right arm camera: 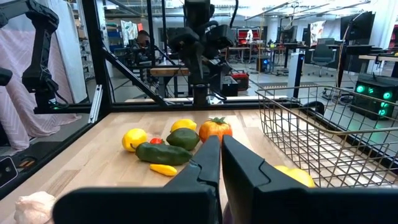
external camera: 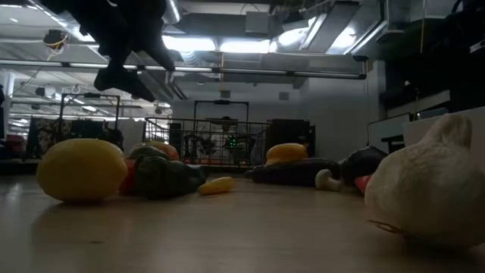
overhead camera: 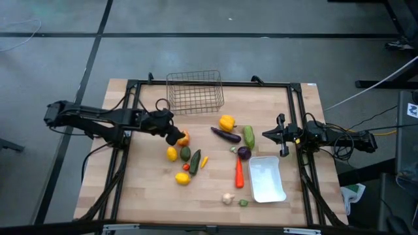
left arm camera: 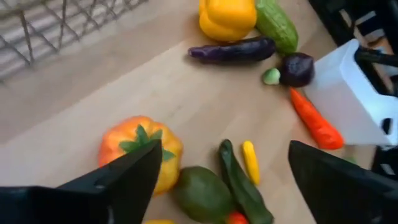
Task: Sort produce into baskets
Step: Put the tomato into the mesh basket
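so the left gripper [overhead camera: 175, 136] hangs with jaws spread wide right over the orange tomato [left arm camera: 140, 151], which sits just under its near finger, while the right gripper [overhead camera: 266, 134], pinched shut, waits well off.

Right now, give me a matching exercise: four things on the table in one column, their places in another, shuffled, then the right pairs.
Things:
1. wire basket
2. white tray
3. orange tomato
4. garlic

Places:
A. under the open left gripper
B. at the table's far edge, empty
C. near the table's front edge, beside a small green piece
D. on the right side, next to the carrot

Pairs: 1-B, 2-D, 3-A, 4-C
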